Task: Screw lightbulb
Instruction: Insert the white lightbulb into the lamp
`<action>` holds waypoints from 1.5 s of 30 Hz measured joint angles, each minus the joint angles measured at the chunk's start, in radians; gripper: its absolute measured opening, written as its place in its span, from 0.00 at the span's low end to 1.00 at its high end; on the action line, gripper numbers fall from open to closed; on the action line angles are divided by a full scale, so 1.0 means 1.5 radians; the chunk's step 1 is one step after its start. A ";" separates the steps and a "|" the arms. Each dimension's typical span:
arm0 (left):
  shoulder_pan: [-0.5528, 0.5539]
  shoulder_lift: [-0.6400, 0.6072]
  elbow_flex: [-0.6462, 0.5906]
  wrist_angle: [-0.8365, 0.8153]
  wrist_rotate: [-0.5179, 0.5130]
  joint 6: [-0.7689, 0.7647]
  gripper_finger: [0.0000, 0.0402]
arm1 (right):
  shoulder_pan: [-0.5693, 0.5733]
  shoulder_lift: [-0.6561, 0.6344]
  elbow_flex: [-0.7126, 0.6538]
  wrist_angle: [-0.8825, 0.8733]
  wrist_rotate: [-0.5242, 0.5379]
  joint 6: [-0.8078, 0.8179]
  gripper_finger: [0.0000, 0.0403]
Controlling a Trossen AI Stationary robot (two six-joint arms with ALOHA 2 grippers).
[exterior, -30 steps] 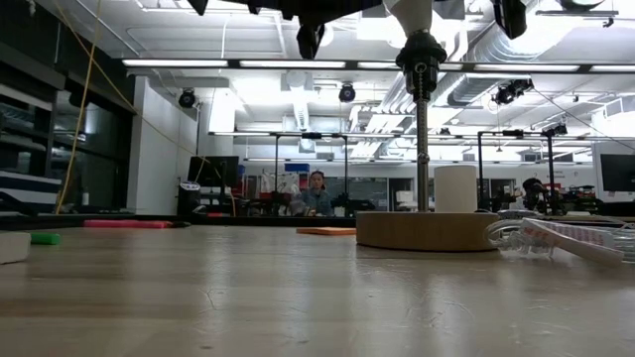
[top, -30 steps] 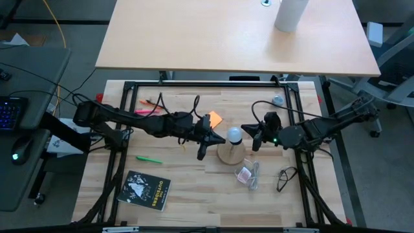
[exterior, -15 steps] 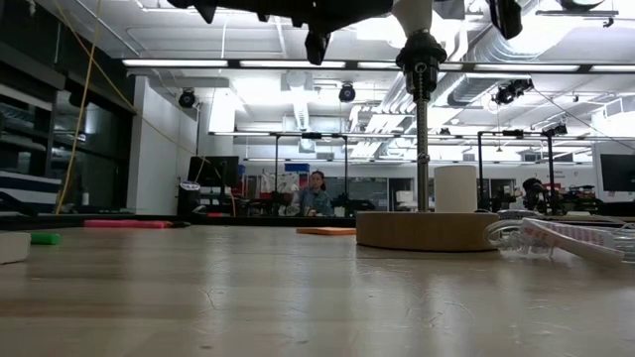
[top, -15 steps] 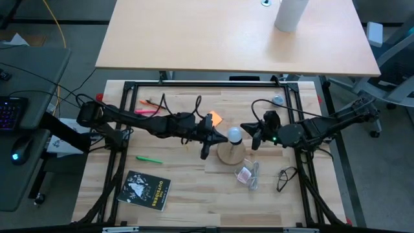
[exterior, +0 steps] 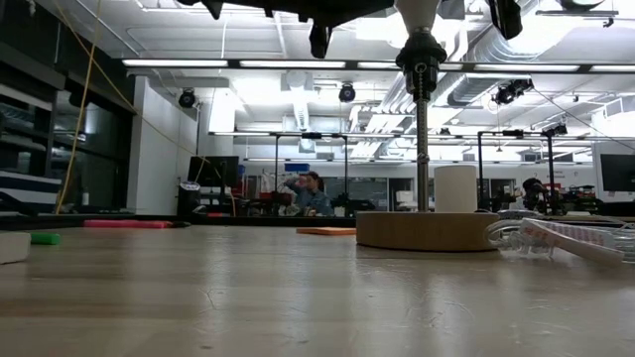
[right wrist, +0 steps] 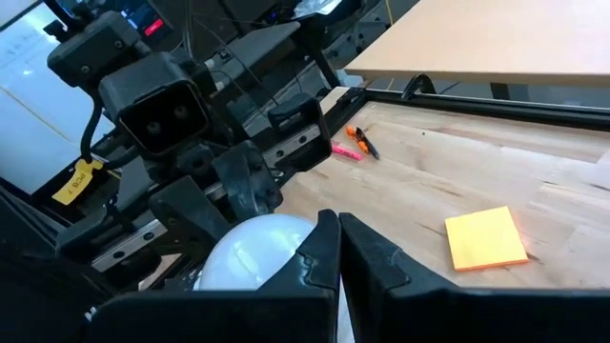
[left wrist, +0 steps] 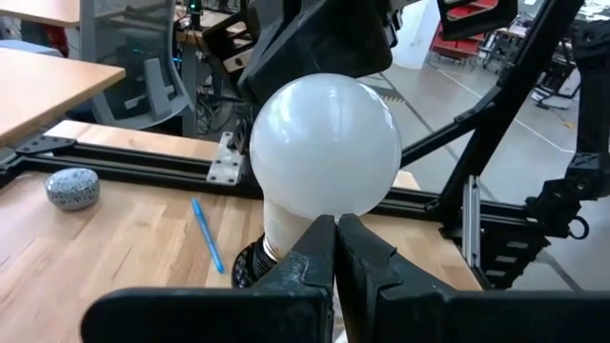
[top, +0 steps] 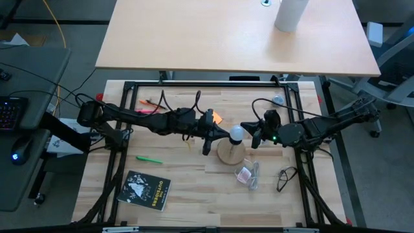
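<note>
The white lightbulb (top: 237, 134) sits upright in the black socket (exterior: 422, 55) on top of a thin post, which rises from the round wooden disc (top: 231, 154). My left gripper (top: 224, 134) is shut, close on the bulb's left, fingers about level. In the left wrist view the tips of my left gripper (left wrist: 335, 229) sit in front of the bulb's neck (left wrist: 286, 224). My right gripper (top: 252, 134) is shut, close on the bulb's right. In the right wrist view my right gripper (right wrist: 338, 233) lies beside the bulb's dome (right wrist: 253, 252). My left gripper points its shut fingertips (left wrist: 322, 238) level at the bulb's neck from the table's left; I cannot tell whether they touch it. My right gripper has its shut fingers (right wrist: 324, 250) alongside the bulb's dome, coming from the table's right; I cannot tell whether they touch it.
An orange note (top: 215, 119) lies just beyond the disc and a see-through packet (top: 248, 173) just in front of it. On the table are also a green pen (top: 149, 158), a black booklet (top: 147, 189), glasses (top: 284, 178), markers (top: 150, 103) and a grey stone (top: 277, 100).
My left gripper has crept a little toward the table's right, closer to the bulb. The bulb has shifted slightly toward the table's right; the disc and right gripper stay where they were.
</note>
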 joint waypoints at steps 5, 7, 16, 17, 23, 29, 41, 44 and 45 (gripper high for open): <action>0.002 0.000 0.000 -0.006 -0.006 0.000 0.00 | 0.000 0.000 0.000 -0.001 0.000 0.000 0.00; 0.002 0.000 0.001 -0.011 -0.011 0.000 0.00 | 0.000 0.000 0.000 -0.001 -0.001 0.001 0.00; 0.003 0.001 0.001 -0.018 -0.028 -0.005 0.00 | 0.000 0.013 0.000 0.000 0.001 0.046 0.00; 0.004 0.001 0.001 -0.019 -0.028 -0.006 0.00 | 0.000 0.018 0.000 0.001 0.005 0.053 0.00; 0.004 0.001 0.001 -0.020 -0.027 -0.012 0.00 | 0.000 0.045 0.001 0.000 0.025 0.091 0.00; 0.003 0.001 0.001 -0.019 -0.028 -0.013 0.00 | 0.000 0.047 0.001 -0.006 0.035 0.091 0.00; 0.004 0.009 0.002 -0.036 -0.065 -0.029 0.00 | 0.001 0.047 -0.002 -0.044 0.038 0.128 0.00; 0.004 0.010 0.002 -0.029 -0.063 -0.031 0.00 | 0.001 0.049 -0.002 -0.044 0.039 0.126 0.00; 0.004 0.010 0.002 -0.030 -0.062 -0.031 0.00 | 0.001 0.048 -0.002 -0.044 0.041 0.126 0.00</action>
